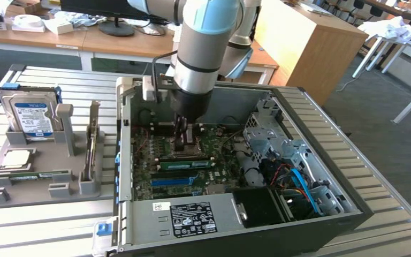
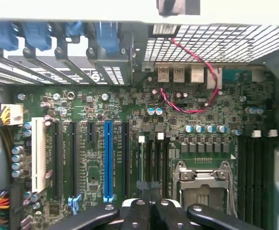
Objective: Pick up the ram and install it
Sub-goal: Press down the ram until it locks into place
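I count one arm, and its one pincer [image 1: 186,140] is down inside one open computer case [image 1: 348,179]. The two dark fingers [image 2: 130,215] are pressed tight together, and I cannot tell if anything is between them. The ram [image 1: 184,163] is a long green stick with small dark chips. It sits along a slot on the green board [image 1: 145,184] inside the case, just beside the pincer. I cannot tell if they touch. On the exterior view's left there is one grey tray [image 1: 41,191]. It holds one hard drive [image 1: 28,115] with a blue label, standing up. It also holds one square silver chip [image 1: 16,158] lying flat, and one more green stick [image 1: 30,175] lying flat near that chip. The case and the tray sit on a bench [image 1: 41,227] made of grey metal slats. Behind it I see wooden desks [image 1: 312,37] and a grey floor [image 1: 384,123]. The wrist view looks straight down at the board [image 2: 130,105]. There I see the pincer [image 2: 149,211] at the edge, the ram [image 2: 140,163] on its thin side, one bright blue slot [image 2: 108,163], one white slot [image 2: 38,153] and a red wire [image 2: 211,72]. The exterior view gives me the tray, the bench and the room.
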Motion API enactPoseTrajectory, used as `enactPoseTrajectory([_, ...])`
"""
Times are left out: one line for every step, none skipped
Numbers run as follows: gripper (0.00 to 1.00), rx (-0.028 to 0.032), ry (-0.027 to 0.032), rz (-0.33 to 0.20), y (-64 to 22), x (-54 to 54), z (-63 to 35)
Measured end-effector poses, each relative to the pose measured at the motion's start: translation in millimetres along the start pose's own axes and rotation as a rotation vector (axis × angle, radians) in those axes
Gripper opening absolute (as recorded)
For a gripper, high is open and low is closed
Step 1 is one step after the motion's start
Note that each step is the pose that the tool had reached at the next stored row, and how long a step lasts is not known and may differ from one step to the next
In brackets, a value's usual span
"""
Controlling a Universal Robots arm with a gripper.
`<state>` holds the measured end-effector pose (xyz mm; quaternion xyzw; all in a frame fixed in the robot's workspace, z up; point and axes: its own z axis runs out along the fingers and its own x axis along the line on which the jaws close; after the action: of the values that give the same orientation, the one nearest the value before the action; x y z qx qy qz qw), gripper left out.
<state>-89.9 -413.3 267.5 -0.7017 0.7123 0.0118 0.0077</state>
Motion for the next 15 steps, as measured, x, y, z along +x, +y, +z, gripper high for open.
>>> enactPoseTrajectory([0.1, 0.0, -0.0001, 0.0, 0.0, -0.1, -2.5])
enactPoseTrajectory([0.1, -0.0001, 0.0, 0.0, -0.1, -0.1, -5.0])
enactPoseTrajectory([0.1, -0.0001, 0.0, 0.0, -0.1, -0.2, -7.6])
enactPoseTrajectory([0.1, -0.0001, 0.0, 0.0, -0.1, -0.3, -10.1])
enactPoseTrajectory([0.1, -0.0001, 0.0, 0.0, -0.1, -0.3, -12.4])
enactPoseTrajectory([0.1, 0.0, 0.0, 0.0, -0.1, -0.4, -14.7])
enactPoseTrajectory([0.1, -0.0001, 0.0, 0.0, -0.1, -0.5, -17.3])
enactPoseTrajectory([0.1, -0.0001, 0.0, 0.0, -0.2, -0.6, -19.8])
enactPoseTrajectory([0.1, 0.0, 0.0, 0.0, -0.2, -0.6, -22.4])
enactPoseTrajectory([0.1, 0.0, 0.0, 0.0, -0.2, -0.7, -25.1])
enactPoseTrajectory([0.1, -0.0001, 0.0, 0.0, -0.2, -0.8, -27.7])
enactPoseTrajectory([0.1, -0.0001, 0.0, 0.0, -0.2, -0.8, -30.4])
enactPoseTrajectory([0.1, 0.0, -0.0001, 0.0, -0.2, -0.9, -33.3])
enactPoseTrajectory([0.1, -0.0001, 0.0, 0.0, -0.2, -1.0, -36.1])
enactPoseTrajectory([0.1, 0.0, -0.0001, 0.0, -0.3, -1.1, -38.9])
